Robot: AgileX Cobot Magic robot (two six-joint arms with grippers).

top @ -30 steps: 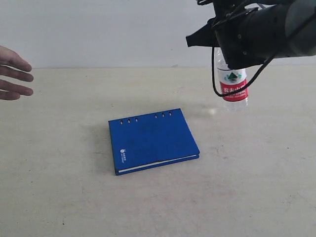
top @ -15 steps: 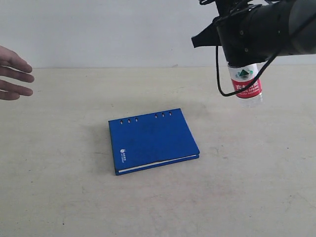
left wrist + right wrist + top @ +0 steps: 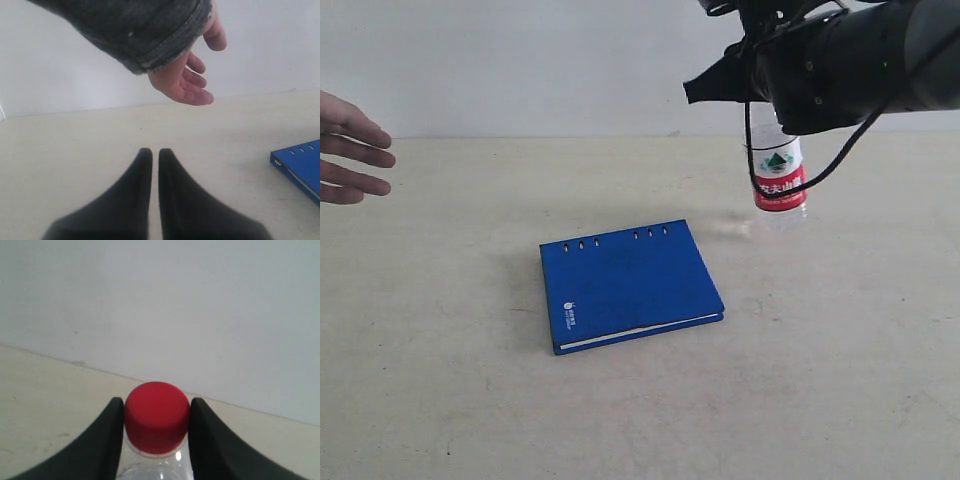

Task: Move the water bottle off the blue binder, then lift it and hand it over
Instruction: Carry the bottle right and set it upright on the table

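In your exterior view the black right arm covers the neck and red cap of the small clear plastic water bottle (image 3: 778,182). Only its red-and-white label and base show. It hangs off the flat deep-blue ring binder (image 3: 630,283), beyond its right corner, seemingly above the beige table (image 3: 840,380). The wrist view shows your right gripper (image 3: 157,404) pinching that cap from both sides. Your left gripper (image 3: 151,154) is pressed together on nothing. The person's open hand (image 3: 350,150) is cut off at the frame edge. Since half a second ago the bottle has swung left, toward the binder; the binder has not moved.
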